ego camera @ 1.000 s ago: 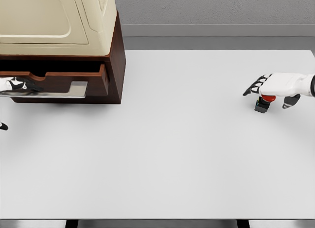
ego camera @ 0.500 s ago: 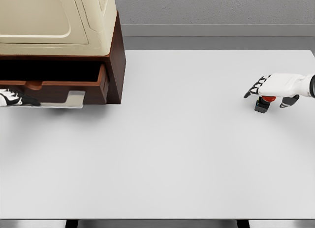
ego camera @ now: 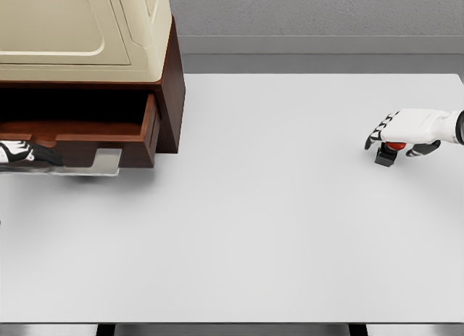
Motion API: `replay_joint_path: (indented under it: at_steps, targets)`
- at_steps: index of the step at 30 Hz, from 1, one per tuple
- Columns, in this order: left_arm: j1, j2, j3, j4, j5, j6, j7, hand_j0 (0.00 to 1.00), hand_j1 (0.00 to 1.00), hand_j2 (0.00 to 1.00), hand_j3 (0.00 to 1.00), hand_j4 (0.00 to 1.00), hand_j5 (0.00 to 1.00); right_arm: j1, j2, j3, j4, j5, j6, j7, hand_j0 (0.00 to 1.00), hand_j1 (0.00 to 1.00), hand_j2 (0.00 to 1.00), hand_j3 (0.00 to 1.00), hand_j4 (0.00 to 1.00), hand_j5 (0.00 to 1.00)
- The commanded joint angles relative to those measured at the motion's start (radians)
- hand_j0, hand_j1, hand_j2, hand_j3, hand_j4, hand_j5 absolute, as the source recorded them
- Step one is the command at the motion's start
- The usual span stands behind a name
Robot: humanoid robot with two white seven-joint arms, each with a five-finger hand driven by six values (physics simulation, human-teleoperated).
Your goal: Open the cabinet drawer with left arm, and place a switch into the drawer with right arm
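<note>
Switch sits at the far right of the white surface, directly under my right hand, a small dark block with a red button on top. I read the fingers as curled down around it: black fingertips on its left side, the thumb dark on its right. Whether they are truly clamped or only touching I cannot tell for sure, but I judge it a grasp. The switch looks to be resting on the surface, not lifted.

What the coming move turns on: the drawer lies well apart to the left, across the whole width of the surface, under the cream-topped cabinet. It is pulled out toward me, its dark mouth showing. So the right hand must lift and carry leftward, then drop in from above.

My left hand shows at the left edge, against the drawer's front by the metal handle; I cannot make out its grip.

The right forearm comes in level from the right edge, palm down.
</note>
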Motion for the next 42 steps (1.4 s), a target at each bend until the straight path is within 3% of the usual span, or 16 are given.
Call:
replay_joint_path:
  at_steps: [1, 6, 12, 18, 20, 25, 30, 33, 42]
  targets:
    - [0.000, 0.002, 0.001, -0.004, 0.040, -0.006, 0.003, 1.00, 1.00, 1.00, 1.00, 1.00, 1.00, 0.000, -0.003, 0.000, 0.000, -0.003, 0.002, 0.000, 0.74, 0.74, 0.74, 0.74, 0.74, 0.74]
    - [-0.005, 0.025, 0.007, -0.004, 0.098, -0.008, 0.003, 1.00, 1.00, 1.00, 1.00, 1.00, 1.00, 0.002, -0.001, -0.001, 0.000, 0.000, 0.002, 0.000, 0.69, 0.69, 0.69, 0.69, 0.69, 0.69]
    - [-0.015, 0.059, 0.017, -0.006, 0.235, -0.043, 0.003, 1.00, 1.00, 1.00, 1.00, 1.00, 1.00, 0.002, -0.003, 0.000, 0.000, -0.003, 0.002, 0.000, 0.63, 0.63, 0.63, 0.63, 0.63, 0.63]
    - [-0.018, 0.042, 0.126, 0.025, 0.273, -0.019, 0.003, 1.00, 1.00, 1.00, 1.00, 1.00, 1.00, 0.002, -0.003, -0.001, 0.000, -0.003, 0.002, 0.000, 0.58, 0.58, 0.58, 0.58, 0.58, 0.58]
    - [-0.017, -0.012, 0.185, 0.023, 0.275, -0.015, 0.003, 1.00, 1.00, 1.00, 1.00, 1.00, 1.00, 0.003, -0.003, -0.001, 0.000, -0.003, 0.002, 0.000, 0.55, 0.55, 0.55, 0.55, 0.55, 0.55]
    - [0.009, -0.131, 0.179, 0.043, 0.200, -0.028, 0.003, 1.00, 1.00, 1.00, 1.00, 1.00, 1.00, 0.003, -0.001, -0.001, 0.000, -0.003, 0.002, 0.000, 0.48, 0.48, 0.48, 0.48, 0.48, 0.48]
    - [0.012, -0.136, 0.173, 0.051, 0.195, -0.043, 0.003, 1.00, 1.00, 1.00, 1.00, 1.00, 1.00, 0.003, -0.001, -0.006, 0.002, -0.006, 0.002, 0.000, 0.45, 0.45, 0.45, 0.45, 0.45, 0.45]
    - [0.014, -0.148, 0.165, 0.114, 0.195, -0.043, 0.003, 1.00, 1.00, 1.00, 1.00, 1.00, 1.00, 0.002, 0.004, -0.013, 0.002, -0.027, 0.002, 0.000, 0.43, 0.43, 0.43, 0.43, 0.43, 0.43]
    - [0.014, -0.147, 0.141, 0.195, 0.196, -0.043, 0.003, 1.00, 1.00, 1.00, 1.00, 1.00, 1.00, -0.011, 0.022, -0.036, 0.002, -0.110, 0.002, 0.000, 0.43, 0.43, 0.43, 0.43, 0.43, 0.43]
